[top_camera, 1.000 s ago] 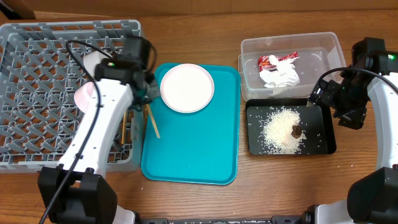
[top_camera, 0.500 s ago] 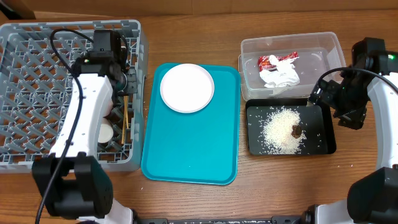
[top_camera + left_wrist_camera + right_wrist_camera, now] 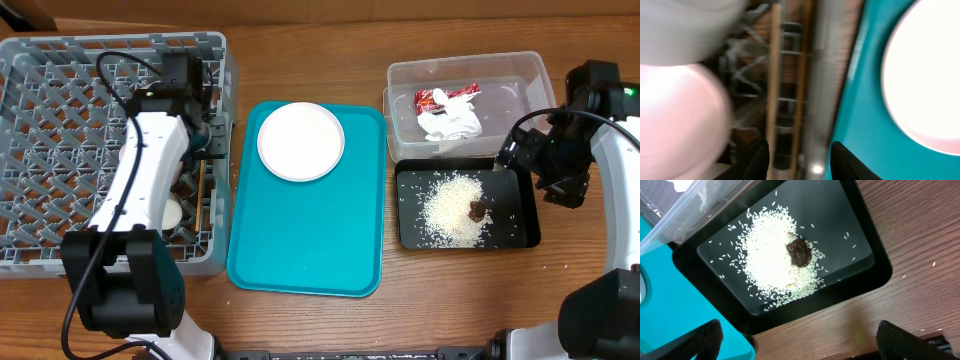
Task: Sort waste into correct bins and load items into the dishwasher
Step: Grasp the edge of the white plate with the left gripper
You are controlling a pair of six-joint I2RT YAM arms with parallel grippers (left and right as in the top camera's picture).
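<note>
My left gripper [image 3: 208, 140] [image 3: 799, 161] is open over the right side of the grey dish rack [image 3: 60, 90]. Two wooden chopsticks [image 3: 201, 195] [image 3: 773, 75] lie in the rack below it, beside the pink saucer [image 3: 680, 115] and a pale bowl [image 3: 690, 25]. A small white cup [image 3: 172, 213] sits in the rack. The white plate [image 3: 300, 140] [image 3: 925, 70] lies on the teal tray [image 3: 310, 240]. The clear tub [image 3: 520, 75] holds the red wrapper [image 3: 447, 97] and napkin [image 3: 450, 123]. The black tray [image 3: 415, 235] [image 3: 860, 235] holds rice [image 3: 767, 265] and a brown scrap [image 3: 800, 252]. My right gripper [image 3: 512, 152] [image 3: 800, 345] is open and empty above the black tray's near edge.
The rack's grey wall [image 3: 820, 75] stands between the chopsticks and the teal tray [image 3: 860, 125]. The clear tub's corner [image 3: 670, 210] and the teal tray's edge [image 3: 670, 315] show in the right wrist view. Bare wooden table [image 3: 890, 295] lies in front of the black tray.
My left arm carried one chopstick from the teal tray's left edge into the rack and let it go. The right arm has not moved.
</note>
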